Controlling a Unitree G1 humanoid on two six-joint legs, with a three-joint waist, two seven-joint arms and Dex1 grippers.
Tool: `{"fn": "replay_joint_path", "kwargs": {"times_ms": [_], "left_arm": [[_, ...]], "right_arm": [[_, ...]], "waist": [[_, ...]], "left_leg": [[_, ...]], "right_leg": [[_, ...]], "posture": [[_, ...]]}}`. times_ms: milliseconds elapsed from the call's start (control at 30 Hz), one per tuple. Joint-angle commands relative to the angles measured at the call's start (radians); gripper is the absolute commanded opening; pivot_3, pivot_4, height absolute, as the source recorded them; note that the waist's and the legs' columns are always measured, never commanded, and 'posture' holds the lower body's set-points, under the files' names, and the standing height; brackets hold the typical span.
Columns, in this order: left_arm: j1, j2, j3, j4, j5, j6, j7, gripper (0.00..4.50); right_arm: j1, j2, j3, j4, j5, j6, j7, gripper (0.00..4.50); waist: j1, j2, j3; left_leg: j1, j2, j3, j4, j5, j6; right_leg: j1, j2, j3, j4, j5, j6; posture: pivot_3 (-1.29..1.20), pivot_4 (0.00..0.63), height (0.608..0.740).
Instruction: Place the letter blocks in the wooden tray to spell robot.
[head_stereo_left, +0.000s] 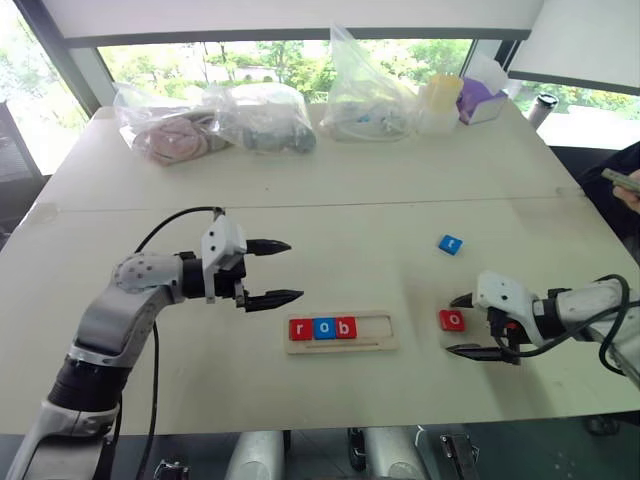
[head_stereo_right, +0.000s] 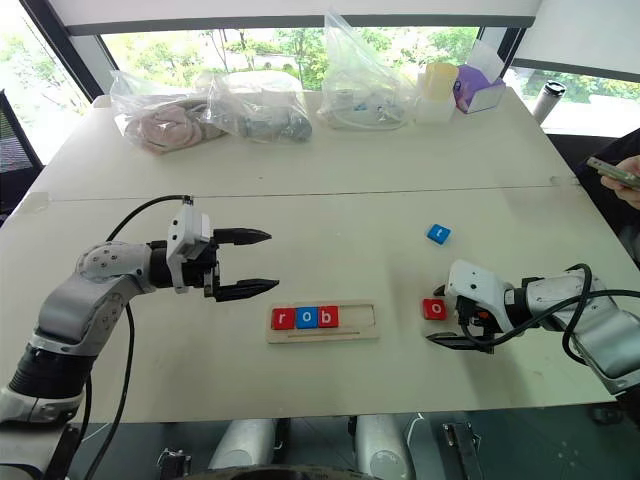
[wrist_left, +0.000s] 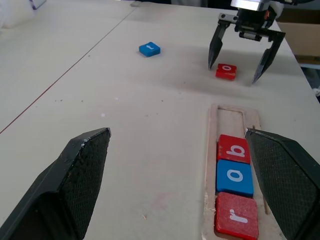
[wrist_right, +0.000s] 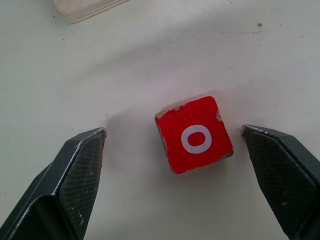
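Note:
The wooden tray (head_stereo_left: 375, 343) lies on the table near its front edge, holding a red r block (head_stereo_left: 301, 329), a blue o block (head_stereo_left: 324, 328) and a red b block (head_stereo_left: 346, 327) at its left end. A red o block (head_stereo_left: 452, 320) lies flat on the table to the tray's right. My right gripper (head_stereo_left: 462, 325) stands open around it, one finger on each side, with gaps showing in the right wrist view (wrist_right: 194, 134). A blue t block (head_stereo_left: 450, 244) lies farther back. My left gripper (head_stereo_left: 270, 272) hovers open and empty, left of the tray.
Clear plastic bags (head_stereo_left: 262, 118) of items, a yellow cup (head_stereo_left: 441, 103) and a purple box (head_stereo_left: 479, 100) line the table's far edge. A person's hand (head_stereo_left: 630, 188) with a phone shows at the right edge.

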Motion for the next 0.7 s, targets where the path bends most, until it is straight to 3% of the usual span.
{"fn": "replay_joint_path", "kwargs": {"times_ms": [33,67,167,300,333,533,700], "left_arm": [[0.003,0.01,0.033,-0.047,-0.024,-0.004,-0.004,4.5],[0.004,0.013,0.033,-0.055,-0.031,0.0,-0.009,4.5],[0.007,0.018,0.032,-0.067,-0.04,0.006,-0.02,4.5],[0.003,0.022,0.031,-0.072,-0.047,0.011,-0.027,4.5],[0.002,0.022,0.031,-0.072,-0.049,0.012,-0.026,4.5],[-0.006,0.023,0.032,-0.066,-0.045,0.015,-0.029,4.5],[-0.014,0.016,0.025,-0.071,-0.044,0.023,-0.022,4.5]], "right_arm": [[-0.009,0.02,-0.03,0.01,-0.033,-0.012,0.006,4.45],[-0.013,0.028,-0.03,0.013,-0.043,-0.014,0.004,4.45],[-0.02,0.043,-0.034,0.019,-0.061,-0.021,0.007,3.59],[-0.029,0.064,-0.042,0.028,-0.084,-0.029,0.003,1.46],[-0.032,0.07,-0.045,0.031,-0.086,-0.027,0.001,1.11],[-0.079,0.08,-0.064,-0.077,-0.056,0.035,0.004,1.12],[-0.134,0.115,-0.011,-0.298,-0.039,0.163,-0.016,1.12]], "waist": [[0.0,0.0,0.0],[-0.001,0.0,0.0],[-0.003,0.0,0.0],[-0.002,0.0,0.0],[-0.002,0.0,0.0],[-0.004,0.0,0.0],[-0.015,0.0,0.0]], "left_leg": [[0.0,0.0,0.0,0.0,0.0,0.0],[0.0,0.0,0.0,0.0,0.0,0.0],[0.0,0.0,0.0,0.001,0.0,0.0],[0.0,0.0,0.0,0.001,0.0,0.0],[0.0,0.0,0.0,0.001,0.0,0.0],[0.001,0.0,0.0,0.002,0.0,0.0],[0.001,0.0,-0.001,0.001,0.0,0.0]], "right_leg": [[0.0,0.0,0.0,0.0,0.0,0.0],[0.0,0.0,0.0,0.0,0.0,0.0],[0.0,0.0,0.0,0.0,0.001,0.0],[0.001,0.0,0.0,0.0,0.001,0.0],[0.001,0.0,0.0,0.001,0.001,0.0],[0.001,0.0,0.0,0.001,0.003,-0.003],[0.001,0.001,0.0,0.001,0.003,-0.003]], "posture": [[0.0,0.15,0.74],[0.0,0.15,0.74],[0.0,0.15,0.74],[0.0,0.15,0.74],[0.0,0.15,0.74],[0.0,0.15,0.74],[0.0,0.15,0.74]]}}
